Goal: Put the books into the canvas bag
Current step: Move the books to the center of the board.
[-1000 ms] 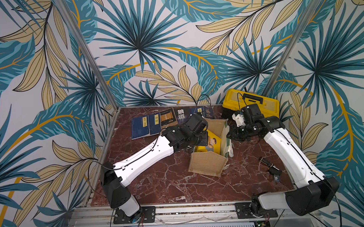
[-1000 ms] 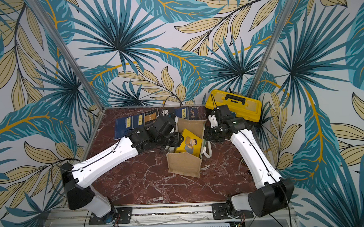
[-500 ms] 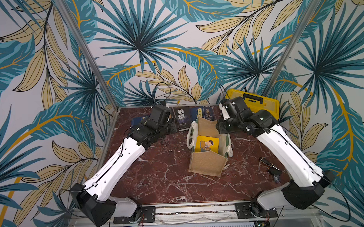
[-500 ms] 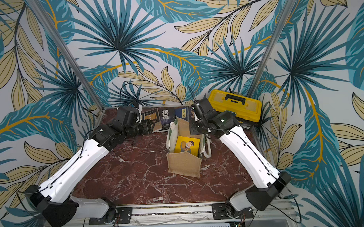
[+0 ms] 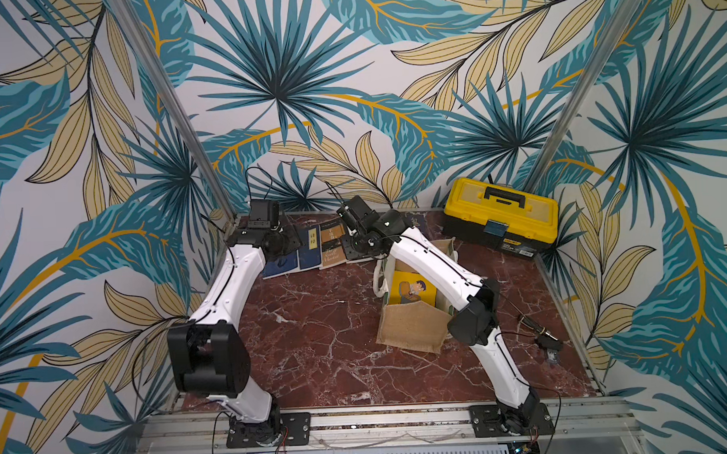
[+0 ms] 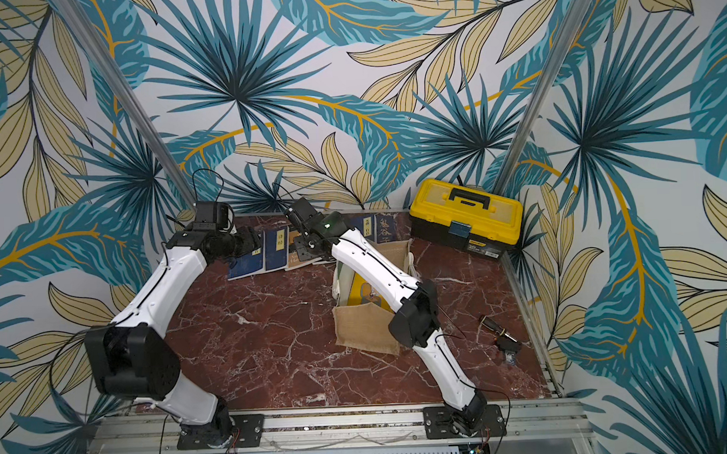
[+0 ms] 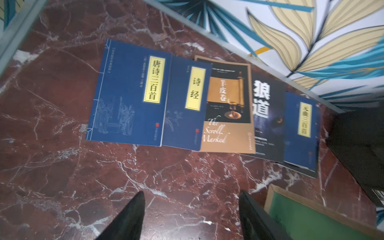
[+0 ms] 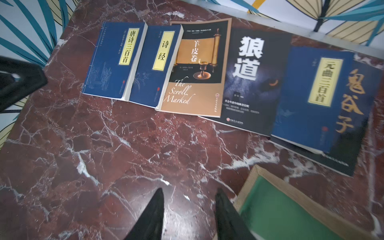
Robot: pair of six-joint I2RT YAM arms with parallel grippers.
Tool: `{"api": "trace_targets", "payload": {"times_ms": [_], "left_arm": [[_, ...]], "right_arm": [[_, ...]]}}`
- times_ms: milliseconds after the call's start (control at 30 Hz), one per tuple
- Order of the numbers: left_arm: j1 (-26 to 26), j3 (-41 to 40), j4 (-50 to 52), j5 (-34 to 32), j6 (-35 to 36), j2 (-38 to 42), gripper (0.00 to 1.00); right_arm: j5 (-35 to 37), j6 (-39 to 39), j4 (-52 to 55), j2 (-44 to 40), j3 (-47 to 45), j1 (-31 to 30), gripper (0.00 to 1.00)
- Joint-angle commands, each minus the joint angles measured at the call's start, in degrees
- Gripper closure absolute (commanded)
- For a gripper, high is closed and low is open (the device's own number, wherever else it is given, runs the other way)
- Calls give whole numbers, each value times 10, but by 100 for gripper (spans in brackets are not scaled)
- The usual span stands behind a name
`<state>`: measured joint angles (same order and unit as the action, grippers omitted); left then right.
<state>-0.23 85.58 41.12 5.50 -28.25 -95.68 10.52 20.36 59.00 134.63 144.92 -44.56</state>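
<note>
Several books [image 5: 319,248] [image 6: 277,249] lie flat in an overlapping row along the back edge of the table: navy ones with yellow title strips [image 7: 133,93], a brown one [image 8: 195,68] and dark ones [image 8: 253,79]. The tan canvas bag [image 5: 411,326] [image 6: 363,328] stands in front of them with a bright yellow book [image 5: 411,286] inside. My left gripper [image 7: 191,193] hovers open over bare marble near the row's left end. My right gripper [image 8: 189,190] is open and empty too, above the marble beside the bag's green-lined rim [image 8: 270,201].
A yellow-and-black toolbox [image 5: 500,215] [image 6: 465,216] sits in the back right corner. A small dark tool [image 5: 542,340] lies near the right edge. Metal rails and the leaf-patterned walls close in the red marble table [image 5: 316,342].
Both arms have swung away from the bag to the row of books at the back. Both grippers have opened wider. The yellow book stays in the bag.
</note>
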Motion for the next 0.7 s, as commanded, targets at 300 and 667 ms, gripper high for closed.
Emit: {"api": "trace_targets", "payload": {"times_ms": [300,667], "left_arm": [[105,246,-20,52,-1,-260,24],[162,371,48,91,22,-402,24]], "right_arm": [[-93,58,-260,148,33,9,42],[-93,102,-297,192,27,32,43]]}}
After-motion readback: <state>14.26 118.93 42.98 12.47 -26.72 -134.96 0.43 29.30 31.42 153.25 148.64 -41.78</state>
